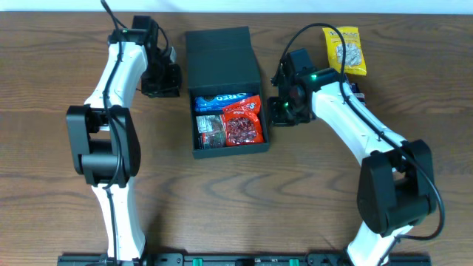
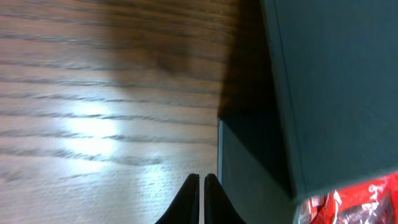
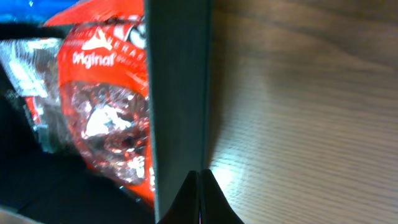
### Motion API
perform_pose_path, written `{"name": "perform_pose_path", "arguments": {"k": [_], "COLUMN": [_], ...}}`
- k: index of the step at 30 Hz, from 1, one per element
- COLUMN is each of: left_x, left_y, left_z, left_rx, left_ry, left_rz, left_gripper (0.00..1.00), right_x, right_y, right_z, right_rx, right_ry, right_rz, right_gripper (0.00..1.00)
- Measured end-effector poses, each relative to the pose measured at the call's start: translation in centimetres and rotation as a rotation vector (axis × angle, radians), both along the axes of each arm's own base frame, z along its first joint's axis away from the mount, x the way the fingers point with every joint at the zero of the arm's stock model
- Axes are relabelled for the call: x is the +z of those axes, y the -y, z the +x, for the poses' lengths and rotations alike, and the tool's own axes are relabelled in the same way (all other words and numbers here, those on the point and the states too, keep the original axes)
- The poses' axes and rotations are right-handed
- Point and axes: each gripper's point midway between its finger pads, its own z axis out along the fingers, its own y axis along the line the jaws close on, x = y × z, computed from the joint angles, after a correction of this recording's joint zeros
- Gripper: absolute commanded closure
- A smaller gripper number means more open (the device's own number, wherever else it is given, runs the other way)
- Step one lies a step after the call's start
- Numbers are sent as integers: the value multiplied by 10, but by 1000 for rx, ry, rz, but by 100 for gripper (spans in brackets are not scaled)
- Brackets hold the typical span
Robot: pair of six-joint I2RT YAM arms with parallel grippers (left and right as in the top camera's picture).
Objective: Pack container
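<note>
Container [image 1: 222, 52] holding blue packet [image 1: 222, 99], red packet [image 1: 244, 123], clear packet [image 1: 211, 128], left gripper [image 2: 202, 182] closed empty, right gripper [image 3: 200, 180] closed empty

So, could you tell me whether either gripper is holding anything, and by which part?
Nothing is held: the left gripper and the right gripper are both shut empty beside the container.

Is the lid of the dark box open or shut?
Open: the lid is folded back, and the packets inside the box show.
</note>
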Motion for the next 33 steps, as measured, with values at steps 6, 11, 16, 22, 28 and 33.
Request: {"name": "perform_pose_path", "arguments": {"k": [6,11,16,22,28,33], "left_x": [-4,-4,-4,-4,-4,-4], "left_y": [9,10,10,10,11,11], "left_z": [1,1,1,1,3,3], "left_rx": [-7,-6,-5,-5,-5,-5], "left_ry": [-1,-2,-2,-1,9,9], "left_rz": [2,2,2,2,-4,-4], "left_gripper": [94,94,94,94,94,94], "right_x": [-1,-2,-2,-2,-2,-1], "right_y": [-10,-11,-14,-17,-21,-28], "right_z": [-13,-18,-22,-31,-36,-40], "right_rx": [27,33,42,53,65,83], "right_ry": [-38,-55,-66,-98,-113,-115], "right_rz": [21,17,24,26,34,37], "right_gripper": [99,99,99,99,99,99]}}
